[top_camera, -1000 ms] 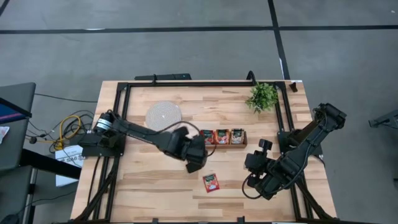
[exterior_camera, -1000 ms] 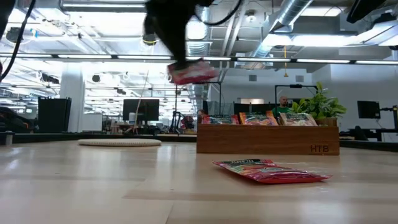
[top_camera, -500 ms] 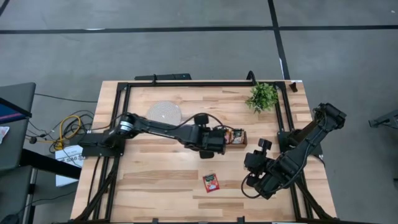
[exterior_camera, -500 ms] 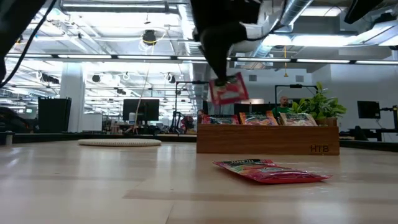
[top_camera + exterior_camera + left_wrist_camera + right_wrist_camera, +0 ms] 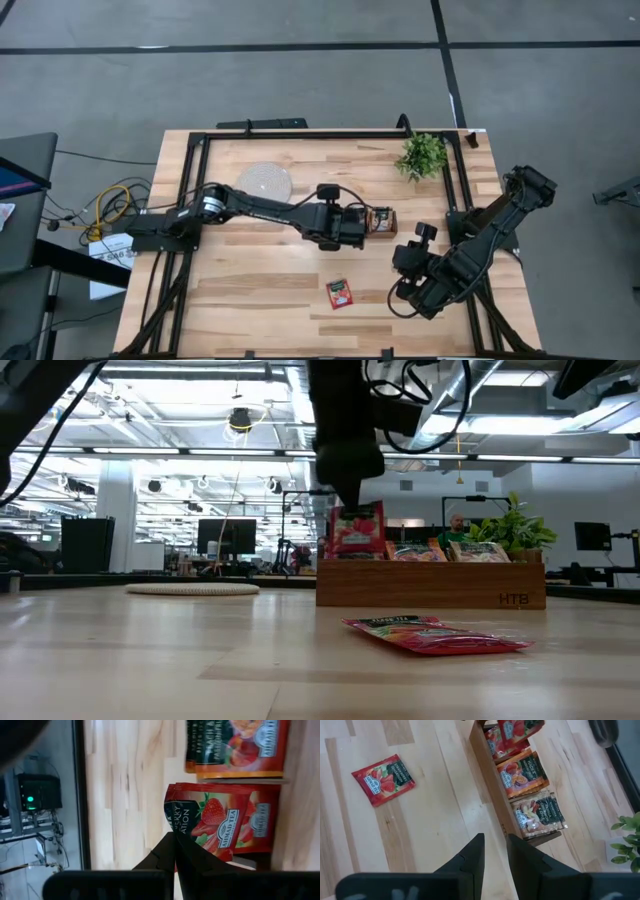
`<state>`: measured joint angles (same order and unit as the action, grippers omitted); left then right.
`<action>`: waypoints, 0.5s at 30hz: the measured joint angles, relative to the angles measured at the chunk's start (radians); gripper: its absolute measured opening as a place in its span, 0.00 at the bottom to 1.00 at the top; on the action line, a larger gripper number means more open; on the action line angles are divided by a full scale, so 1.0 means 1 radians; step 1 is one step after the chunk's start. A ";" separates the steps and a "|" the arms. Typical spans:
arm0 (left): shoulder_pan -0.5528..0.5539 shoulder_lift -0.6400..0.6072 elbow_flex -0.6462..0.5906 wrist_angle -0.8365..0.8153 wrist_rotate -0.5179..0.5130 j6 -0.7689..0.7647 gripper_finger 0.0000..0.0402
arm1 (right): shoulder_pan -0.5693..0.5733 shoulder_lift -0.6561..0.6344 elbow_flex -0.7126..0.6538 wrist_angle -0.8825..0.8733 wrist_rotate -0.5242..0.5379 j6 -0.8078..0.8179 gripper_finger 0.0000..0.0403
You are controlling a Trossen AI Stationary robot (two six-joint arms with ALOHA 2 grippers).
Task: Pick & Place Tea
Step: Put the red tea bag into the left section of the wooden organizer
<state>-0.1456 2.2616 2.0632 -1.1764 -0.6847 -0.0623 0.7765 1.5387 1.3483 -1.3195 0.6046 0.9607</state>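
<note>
My left gripper (image 5: 347, 498) is shut on a red strawberry tea sachet (image 5: 357, 528) above the left compartment of the brown wooden tray (image 5: 430, 588). All three compartments of the tray (image 5: 384, 233) hold upright sachets (image 5: 522, 771). One more red sachet (image 5: 340, 293) lies flat on the table in front of the tray; it also shows in the low view (image 5: 435, 635) and the right wrist view (image 5: 383, 779). My right gripper (image 5: 494, 851) waits open near the table's right near corner, clear of everything. My left gripper pinches the sachet by its top edge (image 5: 176, 827) between the two fingers, coming from above and pointing down. The sachet hangs upright below the fingers. Its lower edge (image 5: 357, 552) is level with the tops of the sachets in the left compartment; whether it touches them I cannot tell.
A round white woven disc (image 5: 263, 182) lies far left of the tray. A small green plant (image 5: 422, 155) stands near the far right corner. A black frame (image 5: 300, 133) runs around the table's edges. Wood lies between tray and near edge, bare but for the flat red sachet.
My left gripper has carried the sachet from over the table's middle toward the right and far side, to the tray, and then down. It has stayed shut. The sachet, first high and tilted, now hangs upright just above the tray's left compartment.
</note>
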 joint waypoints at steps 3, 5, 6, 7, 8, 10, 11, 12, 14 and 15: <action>0.001 0.000 0.000 0.005 -0.002 -0.002 0.00 | 0.000 0.000 0.000 0.000 0.000 0.000 0.19; 0.000 0.000 0.000 0.022 -0.001 -0.002 0.00 | 0.000 0.000 0.000 0.000 -0.001 0.002 0.19; 0.000 -0.001 0.000 0.028 -0.002 -0.003 0.00 | 0.000 0.000 0.000 0.000 -0.001 0.008 0.19; 0.000 -0.001 0.000 0.029 -0.002 -0.008 0.00 | 0.000 0.000 0.000 0.000 -0.001 0.008 0.19; 0.000 -0.001 0.000 0.027 -0.001 -0.014 0.00 | 0.000 0.000 0.000 0.000 -0.001 0.008 0.19; 0.000 -0.001 0.000 0.027 0.004 -0.030 0.00 | 0.000 0.000 0.000 0.000 -0.001 0.009 0.19; 0.000 -0.001 0.000 0.027 0.010 -0.039 0.00 | 0.000 0.000 0.000 0.000 -0.001 0.011 0.19; 0.000 -0.001 0.000 0.027 0.017 -0.044 0.00 | 0.000 0.000 0.000 0.000 -0.001 0.015 0.19; 0.000 -0.002 0.000 0.027 0.019 -0.054 0.00 | 0.000 0.000 0.000 0.000 -0.002 0.016 0.19; 0.000 -0.002 0.000 0.027 0.019 -0.056 0.00 | 0.000 0.000 0.000 0.001 -0.002 0.016 0.19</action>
<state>-0.1453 2.2601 2.0628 -1.1496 -0.6655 -0.1183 0.7765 1.5387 1.3483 -1.3190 0.6022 0.9764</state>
